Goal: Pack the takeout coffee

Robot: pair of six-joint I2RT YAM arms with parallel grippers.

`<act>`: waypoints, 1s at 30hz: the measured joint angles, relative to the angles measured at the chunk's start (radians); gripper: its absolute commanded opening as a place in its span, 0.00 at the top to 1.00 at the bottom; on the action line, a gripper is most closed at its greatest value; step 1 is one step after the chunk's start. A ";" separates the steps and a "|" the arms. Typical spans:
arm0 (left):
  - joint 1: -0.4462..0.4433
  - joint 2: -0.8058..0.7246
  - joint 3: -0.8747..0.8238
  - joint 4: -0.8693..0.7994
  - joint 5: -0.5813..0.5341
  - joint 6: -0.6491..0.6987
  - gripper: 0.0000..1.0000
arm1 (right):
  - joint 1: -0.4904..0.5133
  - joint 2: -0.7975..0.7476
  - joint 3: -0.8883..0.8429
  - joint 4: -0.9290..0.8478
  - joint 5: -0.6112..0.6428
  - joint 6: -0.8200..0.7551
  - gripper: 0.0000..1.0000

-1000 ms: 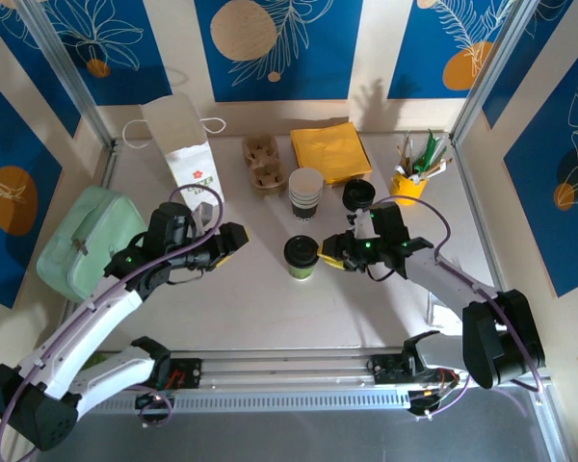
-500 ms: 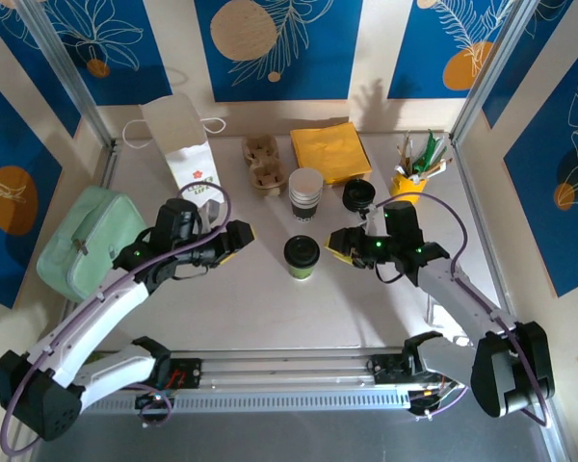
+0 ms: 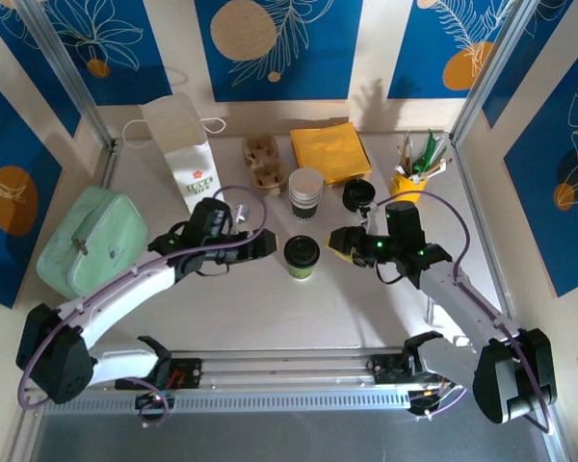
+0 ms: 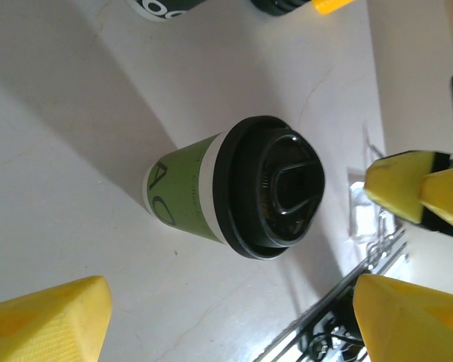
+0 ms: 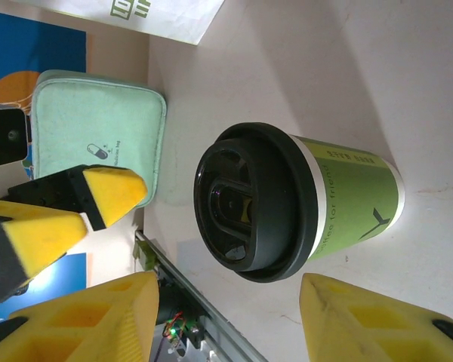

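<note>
**Coffee unheld between two open grippers**

Your takeout coffee (image 3: 301, 256) stands upright on the table (image 3: 366, 308), between the left gripper (image 3: 267, 243) and right gripper (image 3: 335, 243), touching neither. The left is spread wide, the right about half open, and both are empty. The frame edges cut off their yellow fingers (image 5: 83, 317) in your wrist views.

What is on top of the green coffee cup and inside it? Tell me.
A round black plastic lid sits on the green coffee cup, closing its whole mouth. The inside is covered by that lid, so any drink cannot be seen.
</note>
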 measured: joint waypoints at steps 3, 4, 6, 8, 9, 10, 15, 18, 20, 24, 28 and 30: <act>-0.017 0.051 0.017 0.020 -0.002 0.036 0.18 | 0.017 0.000 0.000 0.005 0.016 -0.005 0.47; -0.019 0.065 0.019 0.032 0.000 0.045 0.18 | 0.022 0.000 0.000 0.005 0.019 -0.007 0.47; -0.019 0.092 0.023 0.055 0.010 0.054 0.19 | 0.030 0.001 0.000 0.005 0.032 -0.009 0.47; -0.019 0.120 0.028 0.077 0.024 0.055 0.21 | 0.039 0.005 0.000 0.005 0.042 -0.012 0.47; -0.019 0.132 0.031 0.085 0.027 0.055 0.21 | 0.043 0.009 0.000 0.005 0.045 -0.013 0.47; -0.019 0.146 0.036 0.090 0.032 0.057 0.21 | 0.047 0.015 0.000 0.006 0.051 -0.014 0.47; -0.019 0.211 0.066 0.109 0.045 0.070 0.25 | 0.067 0.054 0.002 0.005 0.082 -0.016 0.47; -0.019 0.227 0.069 0.115 0.050 0.073 0.27 | 0.076 0.077 0.004 0.005 0.097 -0.019 0.48; -0.019 0.236 0.069 0.118 0.051 0.073 0.27 | 0.079 0.091 0.007 0.005 0.106 -0.019 0.48; -0.019 0.247 0.069 0.130 0.059 0.073 0.28 | 0.088 0.119 0.013 0.013 0.118 -0.019 0.48; -0.019 0.250 0.069 0.139 0.068 0.073 0.30 | 0.097 0.142 0.026 0.016 0.120 -0.019 0.48; -0.019 0.253 0.069 0.145 0.072 0.073 0.30 | 0.101 0.149 0.032 0.021 0.120 -0.019 0.48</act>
